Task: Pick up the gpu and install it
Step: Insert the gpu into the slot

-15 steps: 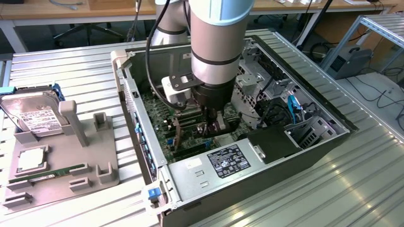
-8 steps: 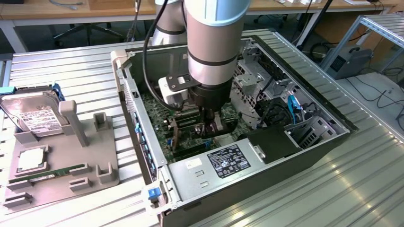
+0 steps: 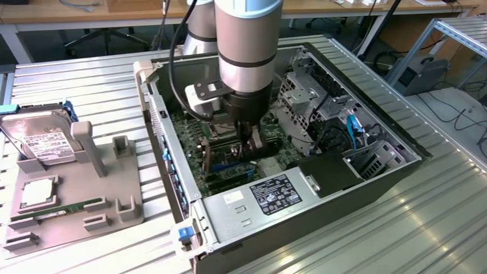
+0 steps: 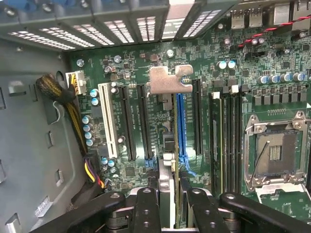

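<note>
My gripper [image 3: 245, 149] is down inside the open computer case [image 3: 163, 123], over the motherboard [image 3: 194, 142]. In the wrist view it [image 4: 171, 209] is shut on the gpu [image 4: 166, 182], which I see edge-on between the two black fingers [image 4: 146, 208]. The card's pale metal end bracket [image 4: 165, 80] points toward the case's rear slot openings [image 4: 146, 26]. The card hangs just beside the blue expansion slot [image 4: 181, 126], roughly parallel to it. Whether its edge touches the slot is hidden by the card itself.
Black slots [image 4: 130, 121], a white slot [image 4: 109, 119], memory modules [image 4: 217, 141] and the bare CPU socket [image 4: 277, 150] surround the card. Yellow and black cables [image 4: 73, 116] run along the case wall. Outside, a grey fixture [image 3: 114, 197] holds a hard drive [image 3: 42, 140] and a memory stick [image 3: 57, 210].
</note>
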`<state>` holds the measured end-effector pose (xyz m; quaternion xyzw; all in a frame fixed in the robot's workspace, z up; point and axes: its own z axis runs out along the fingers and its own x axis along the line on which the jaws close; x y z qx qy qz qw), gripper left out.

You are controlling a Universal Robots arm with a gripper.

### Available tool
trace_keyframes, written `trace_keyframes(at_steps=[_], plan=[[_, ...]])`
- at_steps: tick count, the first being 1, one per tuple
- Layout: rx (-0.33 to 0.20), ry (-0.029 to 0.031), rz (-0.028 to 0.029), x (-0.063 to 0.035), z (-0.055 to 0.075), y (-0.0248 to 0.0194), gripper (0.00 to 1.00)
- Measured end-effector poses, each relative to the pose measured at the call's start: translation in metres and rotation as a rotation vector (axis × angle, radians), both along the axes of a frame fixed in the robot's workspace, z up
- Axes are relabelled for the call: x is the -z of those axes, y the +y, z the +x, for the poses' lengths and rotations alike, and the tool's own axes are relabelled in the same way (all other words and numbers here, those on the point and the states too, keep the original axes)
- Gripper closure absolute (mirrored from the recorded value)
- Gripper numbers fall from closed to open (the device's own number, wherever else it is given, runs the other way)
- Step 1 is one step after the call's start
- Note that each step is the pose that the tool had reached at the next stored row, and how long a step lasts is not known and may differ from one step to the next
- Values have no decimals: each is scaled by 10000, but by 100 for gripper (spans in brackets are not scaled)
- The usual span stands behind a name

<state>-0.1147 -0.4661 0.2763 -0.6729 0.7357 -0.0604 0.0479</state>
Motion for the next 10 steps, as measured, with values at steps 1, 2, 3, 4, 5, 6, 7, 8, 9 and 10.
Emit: trace_keyframes(at_steps=[1, 2, 3, 4, 5, 6, 7, 8, 9, 10], plan=[[-6, 0, -25, 0, -7, 14, 73], [-25, 0, -31, 1, -17, 16, 73], [-49, -1, -32, 1, -30, 17, 73], [-77, -1, -32, 0, -48, 20, 73], [-100, -1, -31, 1, -61, 22, 73], [-128, -2, -31, 2, -74, 23, 73], [-158, -2, -30, 3, -86, 24, 73], [-200, -2, -30, 4, -90, 25, 73], [-331, -2, -31, 4, -91, 27, 73], [-391, -1, -33, 6, -94, 32, 73]])
